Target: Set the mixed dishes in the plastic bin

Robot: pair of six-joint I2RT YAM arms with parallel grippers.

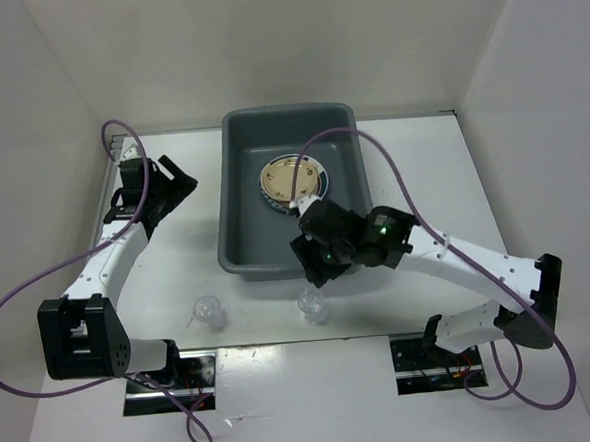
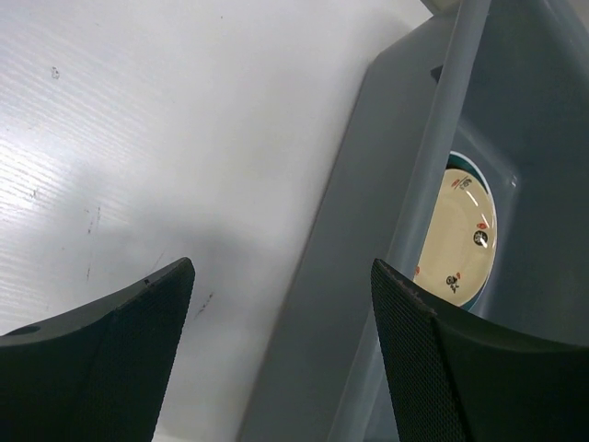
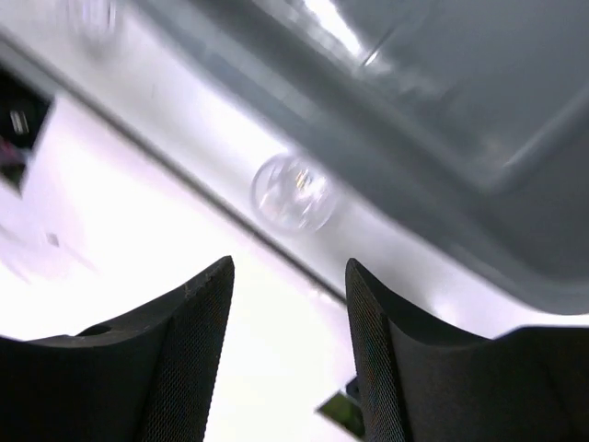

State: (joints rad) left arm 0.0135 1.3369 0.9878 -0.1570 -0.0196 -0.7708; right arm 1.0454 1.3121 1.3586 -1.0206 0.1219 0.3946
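Nearest the arm bases, a clear cup (image 1: 208, 311) sits on the table (image 1: 422, 173). A second cup (image 1: 313, 305) sits to its right, just before the near wall of the plastic bin (image 1: 261, 233). The right gripper (image 3: 288, 276) hangs above this second cup, its fingers apart and empty. Inside the bin, a tan-yellow plate (image 1: 293, 181) lies on a dark-rimmed one. Beside the bin's left wall, the left gripper (image 2: 282, 267) gapes wide and holds nothing.

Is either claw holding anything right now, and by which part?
Nothing: left claw and right claw both stand open and empty; the small clear plastic cup sits ungripped.
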